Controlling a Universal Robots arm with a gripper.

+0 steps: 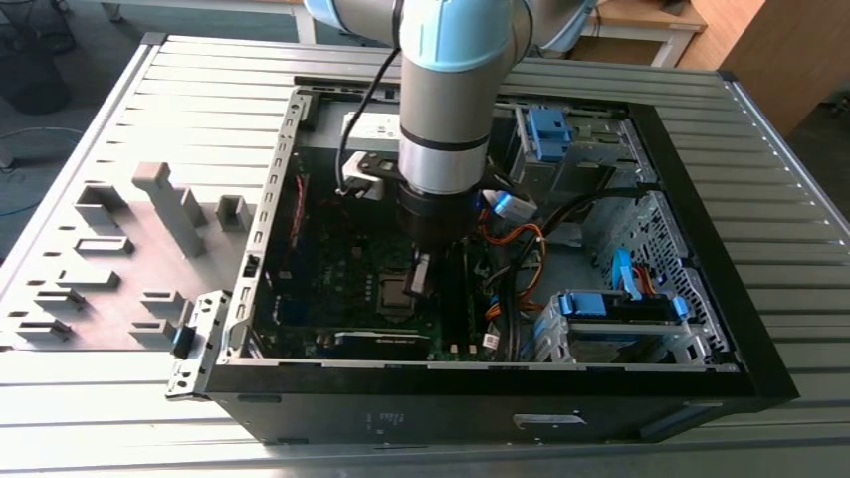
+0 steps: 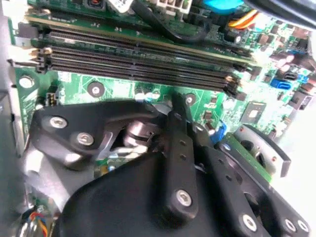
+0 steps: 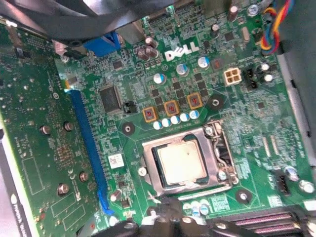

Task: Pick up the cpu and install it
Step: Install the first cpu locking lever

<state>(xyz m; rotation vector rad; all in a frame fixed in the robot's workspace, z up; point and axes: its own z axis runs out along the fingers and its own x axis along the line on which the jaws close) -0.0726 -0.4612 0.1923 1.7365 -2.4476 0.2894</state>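
Cpu (image 3: 180,162), a small square chip with a dull silver top, lies flat inside the metal socket frame (image 3: 183,163) on the green motherboard (image 3: 207,89), as the first wrist view shows. It appears already seated, so the pick-up step looks finished and the work stands at the install stage. The frame lies around the chip; whether it is latched cannot be told.

In the exterior view the arm (image 1: 445,100) reaches straight down into the open PC case (image 1: 691,299), which lies on its side on a ribbed metal surface (image 1: 199,110). The claw (image 1: 421,269) hangs just above the socket. Its black fingers (image 2: 177,148) appear in the second wrist view, near the long black memory sticks (image 2: 138,64). The claw is pressed together, and nothing is seen in its grip.
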